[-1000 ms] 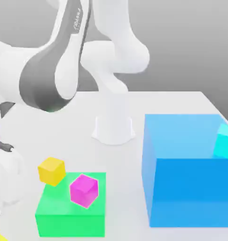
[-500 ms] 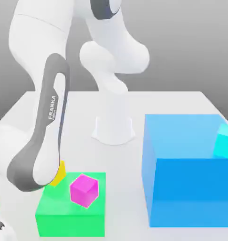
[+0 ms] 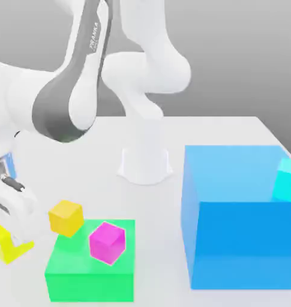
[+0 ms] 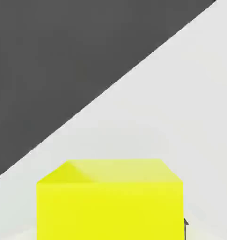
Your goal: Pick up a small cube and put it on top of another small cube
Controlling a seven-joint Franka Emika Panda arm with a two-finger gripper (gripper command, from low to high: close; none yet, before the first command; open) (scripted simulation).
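Note:
At the exterior view's left edge, my gripper (image 3: 8,235) is shut on the small cube (image 3: 2,244), a bright lemon-yellow one held clear of the white table (image 3: 81,162). The hand view has this cube (image 4: 110,201) close up, between the fingers. A deeper golden-yellow small cube (image 3: 66,217) sits just to the right of the gripper, against the back corner of a green block (image 3: 90,273). A magenta small cube (image 3: 107,241) rests on top of that green block.
A big blue block (image 3: 240,216) fills the exterior view's right, with a cyan cube (image 3: 287,180) on its far edge. The robot's white base (image 3: 145,162) stands at the back centre. My arm's large links hang over the table's left side.
The gripper went from open to shut on the lemon-yellow cube and lifted it from the bottom left corner. The arm swung across the golden-yellow cube and back.

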